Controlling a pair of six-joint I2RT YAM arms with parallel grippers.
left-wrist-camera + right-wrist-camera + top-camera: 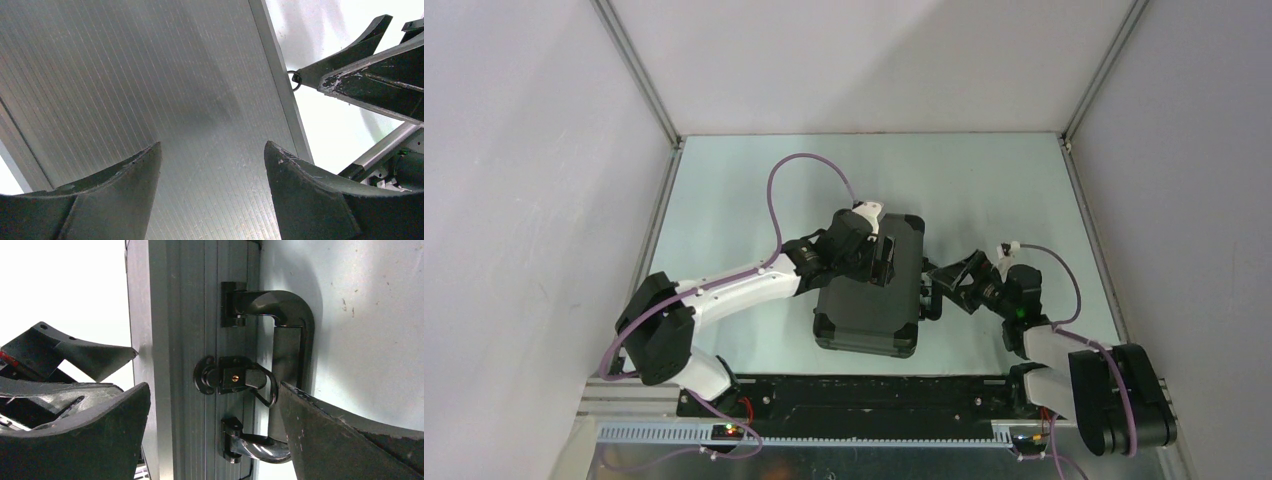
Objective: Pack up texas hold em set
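One closed black briefcase [869, 300] lies flat mid-tabletop [724, 200]. The left gripper [882, 255], spread, is over its lid toward 12 o'clock; the right gripper [939, 287], spread wide, faces its single handle [292, 340] at 3 o'clock.

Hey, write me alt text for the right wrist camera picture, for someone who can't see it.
A closed briefcase seen edge-on, its latch and curved carry handle on the front edge. The fingers of the right end effector stand open in the foreground, either side of the latch.
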